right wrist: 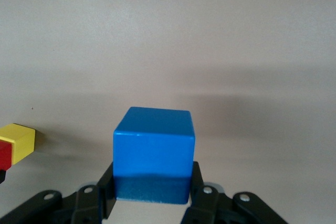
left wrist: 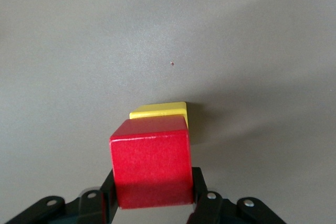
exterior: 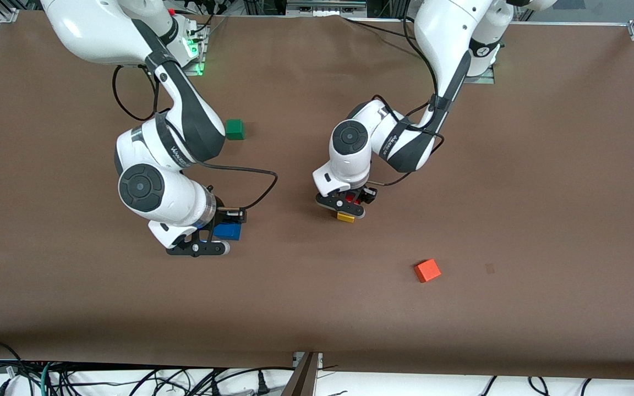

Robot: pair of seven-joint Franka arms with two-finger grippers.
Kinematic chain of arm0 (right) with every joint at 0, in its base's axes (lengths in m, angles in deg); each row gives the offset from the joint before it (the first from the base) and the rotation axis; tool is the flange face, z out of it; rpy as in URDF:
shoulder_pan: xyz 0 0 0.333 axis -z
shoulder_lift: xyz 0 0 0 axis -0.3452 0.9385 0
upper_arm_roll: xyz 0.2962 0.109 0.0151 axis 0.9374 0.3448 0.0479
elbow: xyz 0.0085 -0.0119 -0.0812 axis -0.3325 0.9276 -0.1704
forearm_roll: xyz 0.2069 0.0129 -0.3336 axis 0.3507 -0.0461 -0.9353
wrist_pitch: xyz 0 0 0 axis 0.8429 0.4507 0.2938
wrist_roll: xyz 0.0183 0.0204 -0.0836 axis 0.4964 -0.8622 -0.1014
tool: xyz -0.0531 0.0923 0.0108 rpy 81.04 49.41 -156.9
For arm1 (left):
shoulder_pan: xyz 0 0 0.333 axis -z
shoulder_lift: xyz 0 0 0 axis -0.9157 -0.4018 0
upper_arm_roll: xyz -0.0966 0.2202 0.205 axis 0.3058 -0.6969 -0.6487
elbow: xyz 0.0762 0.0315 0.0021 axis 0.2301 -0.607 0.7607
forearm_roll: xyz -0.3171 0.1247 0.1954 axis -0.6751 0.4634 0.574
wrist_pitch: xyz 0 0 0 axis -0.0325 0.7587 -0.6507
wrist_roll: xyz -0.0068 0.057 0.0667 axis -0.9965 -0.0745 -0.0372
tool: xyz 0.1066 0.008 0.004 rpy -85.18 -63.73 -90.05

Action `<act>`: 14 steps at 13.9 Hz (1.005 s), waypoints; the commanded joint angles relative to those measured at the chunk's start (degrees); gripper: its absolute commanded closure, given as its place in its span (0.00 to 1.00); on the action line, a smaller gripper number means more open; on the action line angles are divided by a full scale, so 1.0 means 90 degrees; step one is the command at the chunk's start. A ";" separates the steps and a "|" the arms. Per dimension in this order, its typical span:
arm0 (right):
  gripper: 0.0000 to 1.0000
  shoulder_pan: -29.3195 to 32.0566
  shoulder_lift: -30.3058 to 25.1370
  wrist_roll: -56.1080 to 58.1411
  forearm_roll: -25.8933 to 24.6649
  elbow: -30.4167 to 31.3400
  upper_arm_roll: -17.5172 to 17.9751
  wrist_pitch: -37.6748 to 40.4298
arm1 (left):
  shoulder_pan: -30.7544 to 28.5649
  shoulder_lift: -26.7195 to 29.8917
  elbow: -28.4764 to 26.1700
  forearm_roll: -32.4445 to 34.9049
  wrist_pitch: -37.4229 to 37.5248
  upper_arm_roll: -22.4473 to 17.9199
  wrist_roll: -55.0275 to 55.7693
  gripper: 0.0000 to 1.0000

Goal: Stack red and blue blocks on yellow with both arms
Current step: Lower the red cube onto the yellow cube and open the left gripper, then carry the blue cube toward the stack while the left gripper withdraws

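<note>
Landmark: the yellow cube (exterior: 345, 218) on the brown bench (exterior: 542, 220), about mid-bench.
Left gripper (exterior: 348, 204): directly over the yellow cube, jaws closed on the red cube (exterior: 351, 196).
Red cube: above the yellow cube; whether the two touch cannot be told.
Right gripper (exterior: 223, 236): toward the right arm's end of the bench from the yellow cube, jaws clamped on the blue cube (exterior: 228, 231).
Green cube (exterior: 234, 129): on the bench, farther from the front camera than the yellow cube, toward the right arm's end, well apart.
Orange cube (exterior: 427, 270): on the bench, nearer the front camera than the yellow cube, toward the left arm's end, well apart.
In the way: the left arm's wrist hides most of the red cube in the front view.
Left wrist view: the red cube (left wrist: 151, 162) shows between the jaws, the yellow cube (left wrist: 164, 113) peeking out past its top edge.
Right wrist view: the blue cube (right wrist: 153, 155) is held between the jaws; off to one edge, the yellow cube (right wrist: 18, 142) shows with a red face (right wrist: 4, 153) against it.
</note>
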 commanded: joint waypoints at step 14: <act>0.70 -0.1163 0.0211 -0.2593 0.0038 -0.0137 0.0026 -0.0546 | -0.2574 0.1687 0.1320 -0.0602 0.2090 -0.0010 -0.0213 0.00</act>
